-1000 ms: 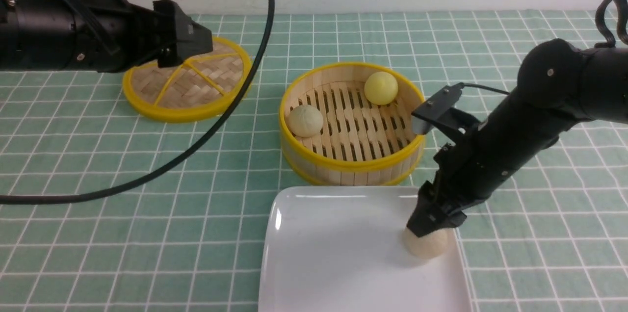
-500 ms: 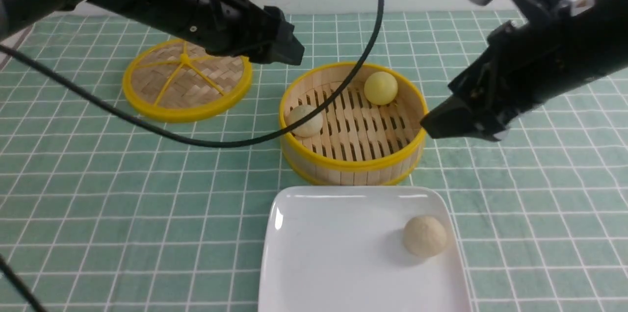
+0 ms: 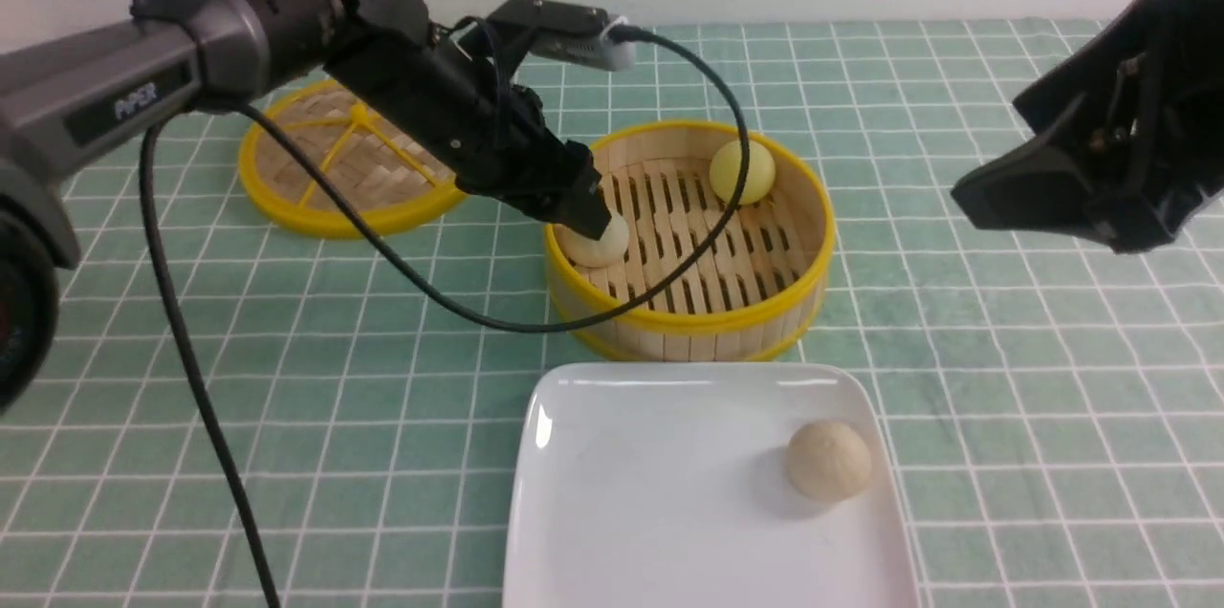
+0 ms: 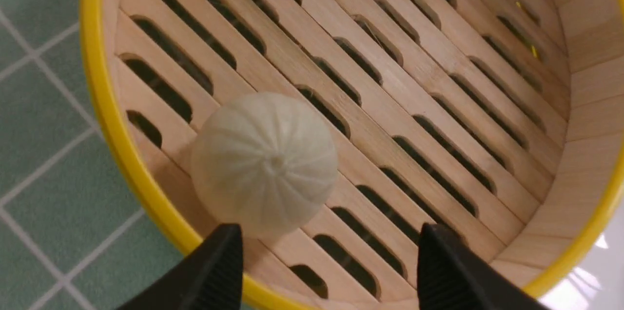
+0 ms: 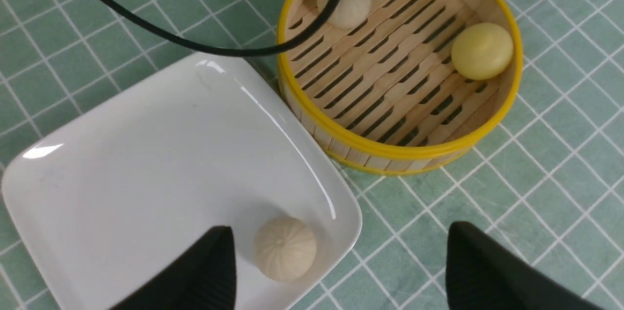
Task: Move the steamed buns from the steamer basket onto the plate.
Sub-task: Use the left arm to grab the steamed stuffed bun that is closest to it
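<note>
The bamboo steamer basket (image 3: 688, 319) stands mid-table and holds a pale pleated bun (image 3: 601, 243) at its left wall and a smooth yellow bun (image 3: 741, 170) at the back. Another pale bun (image 3: 828, 461) lies on the white plate (image 3: 650, 493) in front. My left gripper (image 3: 583, 216) hangs just above the pale bun in the basket. In the left wrist view it is open (image 4: 331, 237), with that bun (image 4: 264, 164) just ahead of one finger and untouched. My right gripper (image 5: 341, 237) is open and empty, raised at the right, clear of the plate (image 5: 146, 164).
The flat woven lid (image 3: 354, 168) lies at the back left on the green checked cloth. A black cable (image 3: 459, 302) from the left arm loops over the cloth and across the basket's front left.
My left arm swung right from over the lid and came down over the basket's left side. My right arm let go of the pale bun on the plate and drew back up and right.
</note>
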### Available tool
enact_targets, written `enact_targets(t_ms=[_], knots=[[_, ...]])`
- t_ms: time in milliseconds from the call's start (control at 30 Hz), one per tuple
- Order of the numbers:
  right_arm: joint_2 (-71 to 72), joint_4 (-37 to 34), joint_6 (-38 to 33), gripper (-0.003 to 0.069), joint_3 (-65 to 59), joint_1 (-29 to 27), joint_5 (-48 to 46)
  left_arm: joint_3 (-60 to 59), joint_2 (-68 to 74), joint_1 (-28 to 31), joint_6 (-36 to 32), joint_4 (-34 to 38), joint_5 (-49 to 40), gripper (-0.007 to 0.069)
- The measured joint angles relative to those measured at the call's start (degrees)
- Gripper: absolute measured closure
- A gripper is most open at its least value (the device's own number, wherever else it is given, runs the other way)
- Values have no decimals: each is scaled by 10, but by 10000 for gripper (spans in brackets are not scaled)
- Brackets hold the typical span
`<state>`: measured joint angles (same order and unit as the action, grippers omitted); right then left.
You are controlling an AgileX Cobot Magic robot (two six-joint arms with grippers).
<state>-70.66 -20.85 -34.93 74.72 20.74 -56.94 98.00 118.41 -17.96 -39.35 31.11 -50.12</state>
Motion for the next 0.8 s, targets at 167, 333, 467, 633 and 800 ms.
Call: enact_targets(t_ms=[167,333,467,633,800], knots=[[0,6,5,104,0,0,-9,1,9,-34,-60,-27,64,140],[0,6,5,104,0,0,-11,1,11,-62,-63,-85,113,144],[0,6,6,104,0,0,-20,4,22,-65,-34,-136,124,153],[0,6,7,105,0,0,-27,4,33,-63,0,-189,127,159],[0,6,9,105,0,0,-27,4,35,-64,10,-206,129,253]])
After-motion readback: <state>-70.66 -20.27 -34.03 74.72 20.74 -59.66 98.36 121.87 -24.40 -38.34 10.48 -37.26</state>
